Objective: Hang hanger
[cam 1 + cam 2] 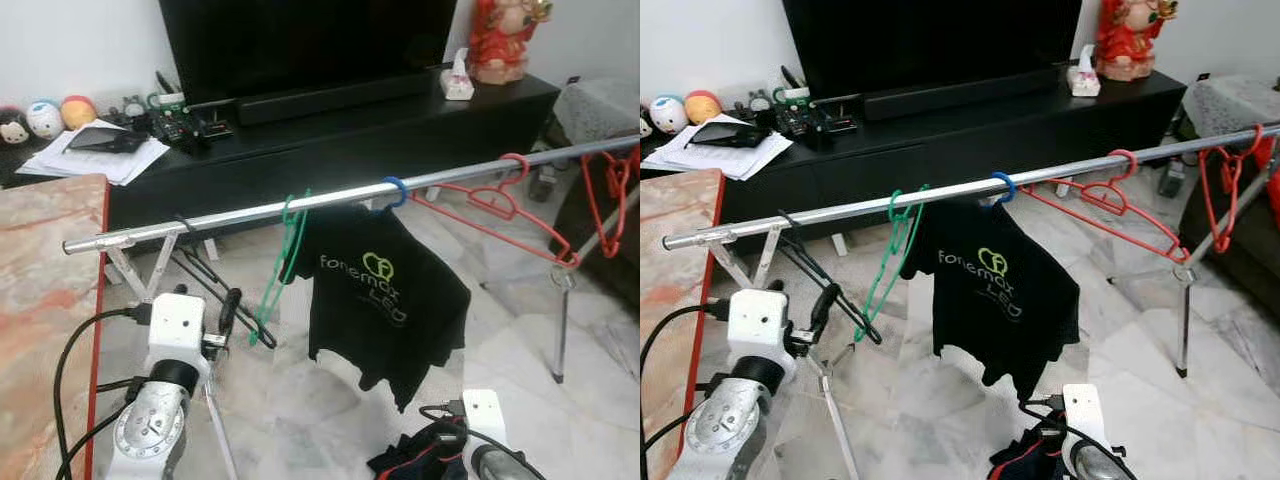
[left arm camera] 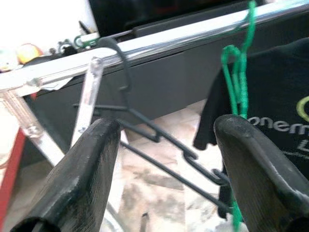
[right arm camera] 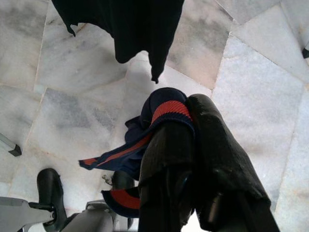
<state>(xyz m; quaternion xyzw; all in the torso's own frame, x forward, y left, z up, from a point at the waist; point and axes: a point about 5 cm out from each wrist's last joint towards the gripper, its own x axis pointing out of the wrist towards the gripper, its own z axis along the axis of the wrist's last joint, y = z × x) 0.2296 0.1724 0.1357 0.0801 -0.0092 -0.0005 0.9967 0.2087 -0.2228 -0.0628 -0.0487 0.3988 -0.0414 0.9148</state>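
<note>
Left wrist view: my left gripper (image 2: 164, 169), jaws wide open, empty, faces the black hanger (image 2: 159, 140) hooked on the drying rail (image 1: 300, 207). My right gripper (image 3: 193, 159) clamps a navy-red garment (image 3: 145, 140) below the rail.

Black hanger (image 1: 205, 278): thin plastic, hook over the silver rail (image 1: 330, 197) near its left end, beside the stand's strut. Body hangs tilted, slanting down to the right, its lower end close to the green hanger (image 1: 283, 262). Bare, no garment on it. In the left wrist view it shows between the spread fingers (image 2: 82, 179), untouched.
</note>
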